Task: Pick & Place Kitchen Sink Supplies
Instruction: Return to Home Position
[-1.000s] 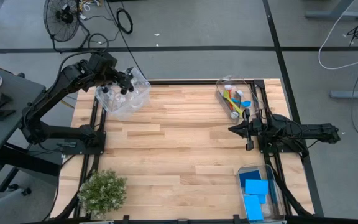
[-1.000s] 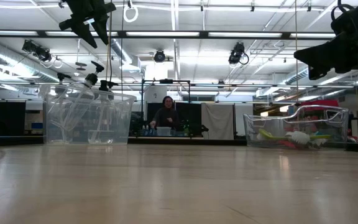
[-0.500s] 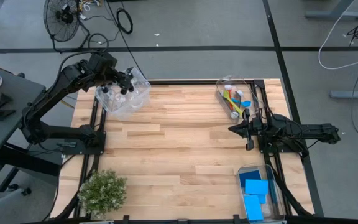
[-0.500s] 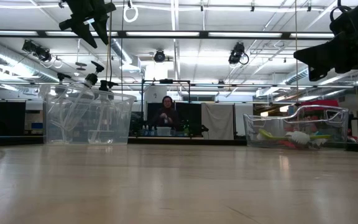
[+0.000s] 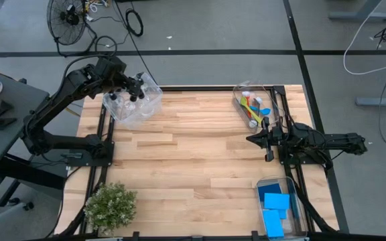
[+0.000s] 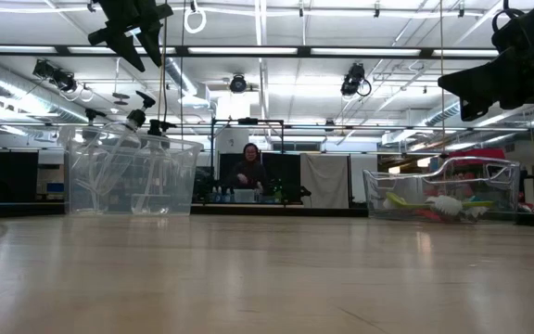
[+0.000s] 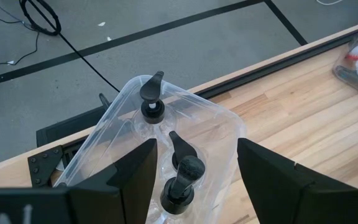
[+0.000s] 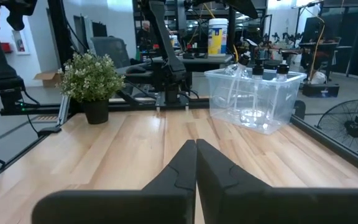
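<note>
A clear bin at the table's far left corner holds clear bottles with black pump tops, which stand upright in it. My left gripper hovers open above this bin. Its fingers stand on either side of one pump top, well clear of it. In the low view the left gripper shows high above the bin. My right gripper rests shut and level over the table's right side, touching nothing. Brushes lie in a far-right bin. Blue sponges lie in a near-right bin.
A bushy potted plant stands at the near left corner. The brush bin and the sponge bin line the right edge. Bare wood spans the table's middle. A person is at a desk far behind the table.
</note>
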Tool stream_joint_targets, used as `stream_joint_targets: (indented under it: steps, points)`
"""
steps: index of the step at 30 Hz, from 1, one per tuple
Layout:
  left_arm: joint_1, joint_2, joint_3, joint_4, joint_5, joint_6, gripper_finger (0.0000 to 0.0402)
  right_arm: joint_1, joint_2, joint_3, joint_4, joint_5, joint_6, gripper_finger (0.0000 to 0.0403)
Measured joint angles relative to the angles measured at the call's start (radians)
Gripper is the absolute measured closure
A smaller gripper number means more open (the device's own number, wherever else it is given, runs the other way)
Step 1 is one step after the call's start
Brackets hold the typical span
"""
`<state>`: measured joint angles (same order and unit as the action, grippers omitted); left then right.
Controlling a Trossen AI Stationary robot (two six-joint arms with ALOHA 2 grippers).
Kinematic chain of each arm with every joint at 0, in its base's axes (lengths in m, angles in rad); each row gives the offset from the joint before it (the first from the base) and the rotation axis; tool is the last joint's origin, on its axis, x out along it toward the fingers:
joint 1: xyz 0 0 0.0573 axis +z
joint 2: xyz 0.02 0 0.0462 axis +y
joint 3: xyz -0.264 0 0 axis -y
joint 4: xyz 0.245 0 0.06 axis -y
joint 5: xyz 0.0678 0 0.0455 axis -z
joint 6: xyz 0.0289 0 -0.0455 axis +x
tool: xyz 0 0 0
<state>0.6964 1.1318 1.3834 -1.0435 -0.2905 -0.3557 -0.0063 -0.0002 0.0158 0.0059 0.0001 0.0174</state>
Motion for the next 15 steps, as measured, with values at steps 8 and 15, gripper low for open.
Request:
stream_joint_targets:
  steps: [8,15]
  points:
    - [0.0,0.0,0.0,0.012,0.0,0.0,0.0174,0.0,0.0,0.0,0.0,0.0,0.0,0.0392]
    - [0.0,0.0,0.0,0.033,0.0,0.0,0.0174,0.0,0.0,0.0,0.0,0.0,-0.001,0.0392]
